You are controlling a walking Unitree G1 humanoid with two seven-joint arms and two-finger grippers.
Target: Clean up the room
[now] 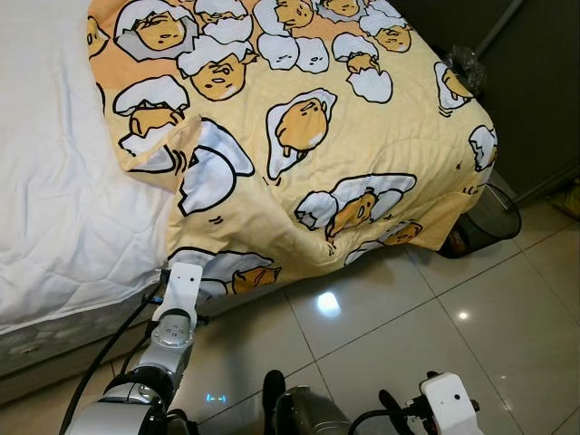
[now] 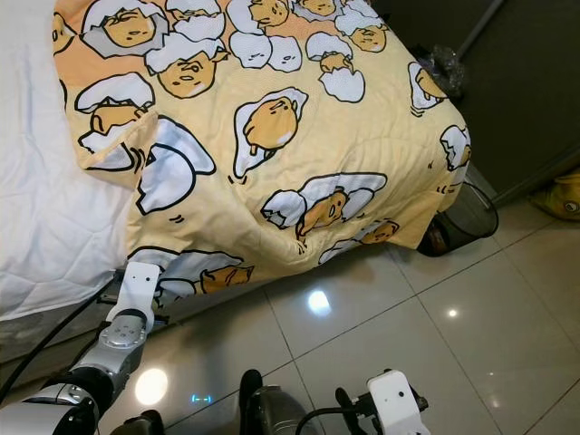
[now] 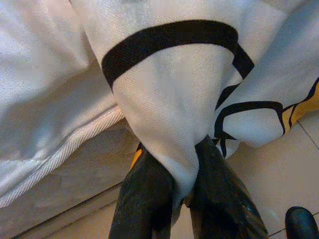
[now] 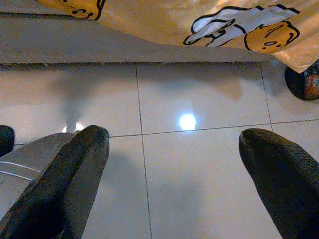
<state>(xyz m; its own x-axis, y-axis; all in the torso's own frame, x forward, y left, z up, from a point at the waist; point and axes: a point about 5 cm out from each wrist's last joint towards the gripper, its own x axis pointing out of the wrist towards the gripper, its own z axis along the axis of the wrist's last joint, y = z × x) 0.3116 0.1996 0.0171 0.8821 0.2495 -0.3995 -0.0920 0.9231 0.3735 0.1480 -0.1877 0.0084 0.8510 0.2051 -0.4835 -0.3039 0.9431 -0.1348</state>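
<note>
A: Two black fingers of the left gripper (image 3: 182,199) were clamped on a hanging fold of the yellow blanket (image 1: 299,118), white cloth with a black outline bunched between them. Pinch looked deep, not a tip hold.

B: Where on the bed?

A: Low edge, about 7 o'clock of the blanket in the left eye view, just off the floor tiles (image 1: 399,317). Left arm reached up to it from the bottom of the frame. The white mattress (image 1: 54,181) sat bare at 9 o'clock of the blanket.

B: Step in hand?

A: My guess: tidying the blanket, pulling that drooping edge up and across the mattress. To do it well I'd lift before dragging, so the fold clears the bed edge, and go slow, since quilted cloth could slip out of a two-finger pinch.

B: Right side?

A: Right gripper (image 4: 174,149) was spread wide, holding nothing, hovering high over the tiles, a lamp glare between its fingers.

B: Containers?

A: One dark mesh bin (image 1: 489,217) on the floor at 4 o'clock of the blanket, its near side under the overhang. Something orange-red showed at its base; couldn't tell what. A yellow object (image 2: 566,195) lay past it at 3 o'clock, unidentified.
</note>
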